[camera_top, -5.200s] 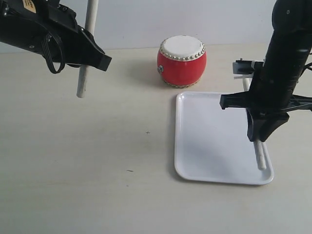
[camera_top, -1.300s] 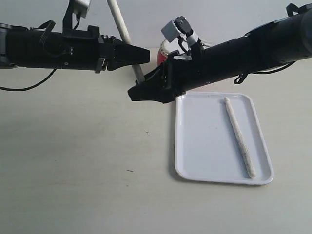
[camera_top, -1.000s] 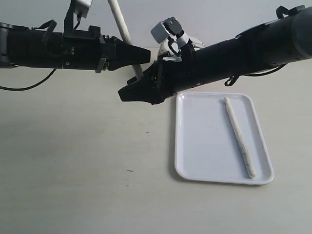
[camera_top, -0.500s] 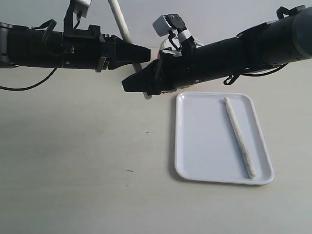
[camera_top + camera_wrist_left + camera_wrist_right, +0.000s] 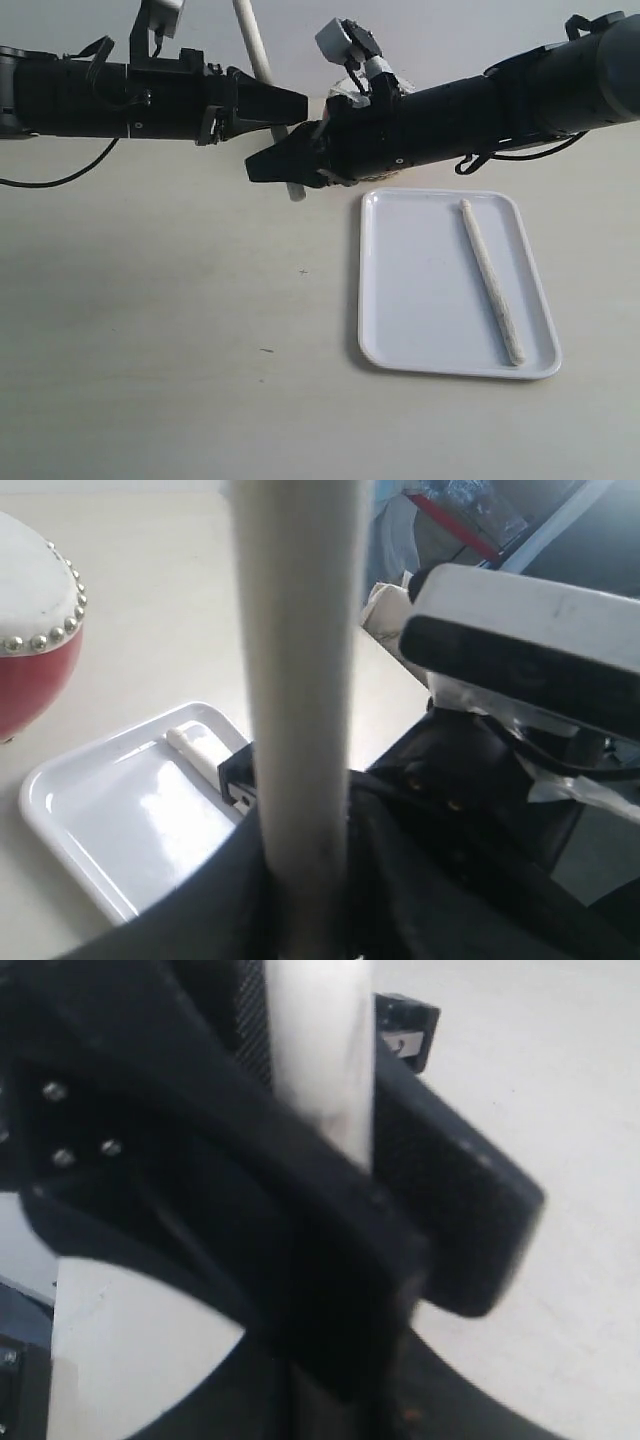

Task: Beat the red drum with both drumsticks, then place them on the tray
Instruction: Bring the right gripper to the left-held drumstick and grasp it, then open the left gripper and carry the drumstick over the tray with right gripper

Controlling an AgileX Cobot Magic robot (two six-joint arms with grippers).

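Exterior view | both arms level, tips meeting | right gripper [image 5: 270, 168] clamps drumstick [image 5: 250, 30] | left gripper [image 5: 293, 104] hold unclear

Tray at the right front, both grippers meeting behind its far left corner.

The tray [image 5: 430, 330] lies on the tabletop [image 5: 180, 350], right of centre in the exterior view. One drumstick [image 5: 490, 283] lies in its right half, slanting from the far rim toward the near right corner. Beyond the tray's far left corner, the left gripper [image 5: 298, 104] reaches in from the left and the right gripper [image 5: 258, 169] crosses from the right, the left tip just above the right. The other drumstick [image 5: 255, 45] stands steeply between them, its top leaning left and its lower end below the right gripper. The red drum [image 5: 30, 675] sits near a tray corner, mostly hidden behind the right arm.
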